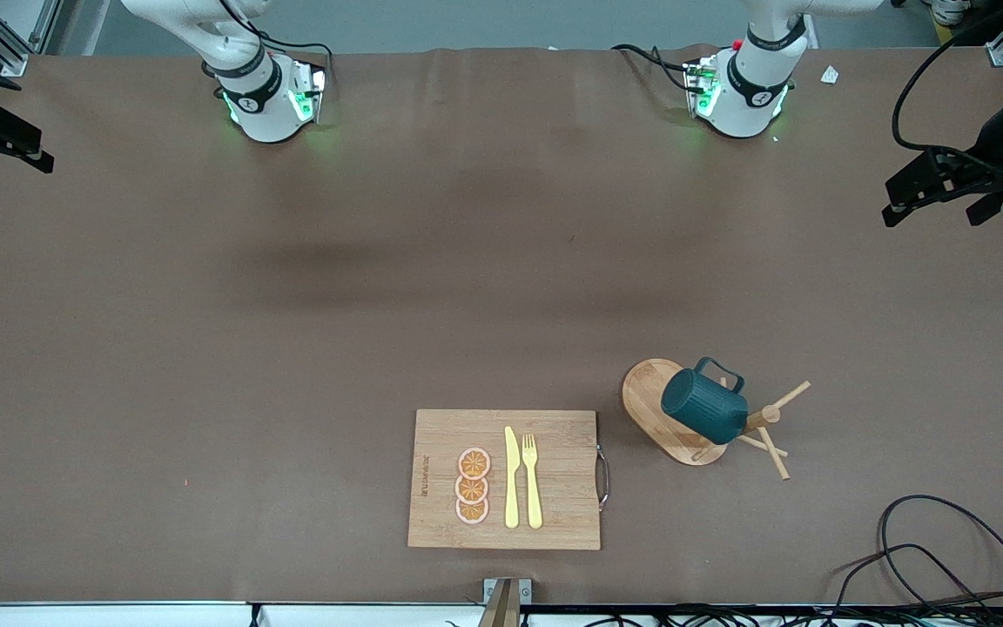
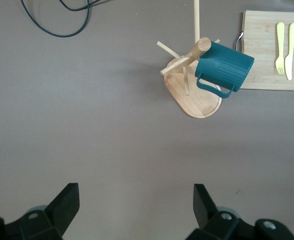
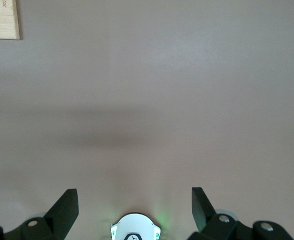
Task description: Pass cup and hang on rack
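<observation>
The small dark teal-green ribbed cup (image 1: 703, 405) hangs tilted on a peg of the light wooden rack (image 1: 654, 402), its loop handle hooked over the dowel and its body over the oval base. The rack stands on the brown tabletop (image 1: 292, 348) toward the left arm's end, in the half of the table nearer the front camera's edge. In the left wrist view the cup (image 2: 224, 67) shows its handle on a peg beside the central post of the rack (image 2: 199, 97).

Just beside the rack, toward the right arm's end and close to the edge nearest the front camera, lies a rectangular wooden cutting board (image 1: 554, 488) with a metal handle. On it rest three orange slices (image 1: 473, 486), a yellow knife (image 1: 511, 477) and a yellow fork (image 1: 532, 479). A black cable (image 1: 945, 557) coils at the near corner at the left arm's end.

The left gripper (image 2: 136, 210) is raised over bare tabletop, its jaws spread wide and holding nothing. The right gripper (image 3: 135, 209) hangs over bare tabletop, jaws likewise spread and empty.
</observation>
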### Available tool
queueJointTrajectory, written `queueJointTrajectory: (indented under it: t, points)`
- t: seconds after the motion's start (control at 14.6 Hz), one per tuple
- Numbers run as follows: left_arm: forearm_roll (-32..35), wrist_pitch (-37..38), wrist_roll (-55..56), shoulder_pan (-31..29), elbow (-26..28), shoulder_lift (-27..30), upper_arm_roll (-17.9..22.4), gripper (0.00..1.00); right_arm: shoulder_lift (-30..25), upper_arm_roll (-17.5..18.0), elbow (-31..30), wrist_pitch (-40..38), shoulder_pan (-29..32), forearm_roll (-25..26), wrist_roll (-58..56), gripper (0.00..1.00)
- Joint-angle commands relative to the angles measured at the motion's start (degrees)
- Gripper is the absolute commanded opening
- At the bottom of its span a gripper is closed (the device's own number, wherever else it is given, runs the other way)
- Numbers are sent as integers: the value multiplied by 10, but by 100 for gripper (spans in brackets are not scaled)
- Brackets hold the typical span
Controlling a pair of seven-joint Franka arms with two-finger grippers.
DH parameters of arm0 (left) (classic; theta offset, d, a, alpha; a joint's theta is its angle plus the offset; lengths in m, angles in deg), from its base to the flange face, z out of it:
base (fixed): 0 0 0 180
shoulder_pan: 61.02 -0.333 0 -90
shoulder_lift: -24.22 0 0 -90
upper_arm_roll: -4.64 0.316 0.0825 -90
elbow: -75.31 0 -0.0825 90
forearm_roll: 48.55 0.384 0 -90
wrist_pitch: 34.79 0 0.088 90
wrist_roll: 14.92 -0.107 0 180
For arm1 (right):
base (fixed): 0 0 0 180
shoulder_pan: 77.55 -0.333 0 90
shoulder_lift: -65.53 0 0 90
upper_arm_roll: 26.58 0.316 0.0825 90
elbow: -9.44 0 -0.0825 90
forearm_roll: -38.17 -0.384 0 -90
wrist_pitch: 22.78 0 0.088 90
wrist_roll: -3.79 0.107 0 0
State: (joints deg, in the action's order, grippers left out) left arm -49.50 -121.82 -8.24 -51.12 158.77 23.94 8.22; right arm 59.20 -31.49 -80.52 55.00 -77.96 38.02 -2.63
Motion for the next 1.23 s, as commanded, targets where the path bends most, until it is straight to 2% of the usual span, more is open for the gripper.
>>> queueJointTrajectory:
  t: [0.0,0.14,0.34,0.82,1.17]
  points:
    - [16,9,-9,5,0,7,3,100,-14,1,-14,4,-2,5,0,100]
    - [37,6,-37,-8,0,7,-4,100,-14,1,-14,4,-2,5,0,100]
    - [38,4,-41,-39,0,7,-37,100,-15,1,-14,3,-2,5,0,100]
    - [19,-32,-47,-45,18,5,-36,100,-14,1,-14,3,-2,5,-1,100]
    - [22,-32,-45,-44,13,0,-36,100,-14,1,-14,4,-1,5,-1,100]
